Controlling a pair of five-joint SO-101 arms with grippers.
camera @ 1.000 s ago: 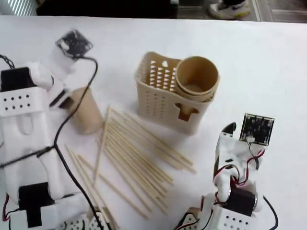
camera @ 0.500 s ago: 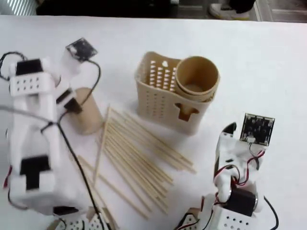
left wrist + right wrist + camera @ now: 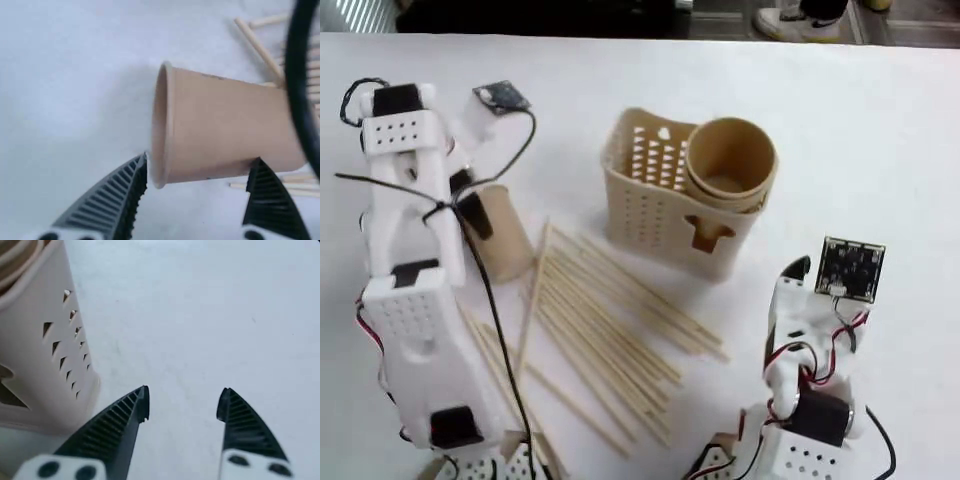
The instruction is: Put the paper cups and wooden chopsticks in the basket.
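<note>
A brown paper cup [image 3: 507, 243] lies on its side on the white table, left of the basket. My left gripper [image 3: 470, 208] is right at it. In the left wrist view the cup [image 3: 220, 130] lies between the open fingers of my left gripper [image 3: 200, 167], rim near one toothed fingertip [image 3: 135, 180]. The beige perforated basket [image 3: 660, 215] holds nested paper cups [image 3: 730, 160]. Several wooden chopsticks [image 3: 605, 320] lie fanned out in front of the basket. My right gripper [image 3: 184, 397] stands open and holds nothing, to the right of the basket [image 3: 45, 340].
A black cable [image 3: 490, 300] runs along the left arm over the chopsticks' left end. The right arm's base [image 3: 810, 420] sits at the front right. Bare white table [image 3: 880, 150] lies right of and behind the basket.
The left arm has swung and stretched farther over the table, bringing its gripper down around the lying cup. The cup, basket, chopsticks and right arm have stayed put.
</note>
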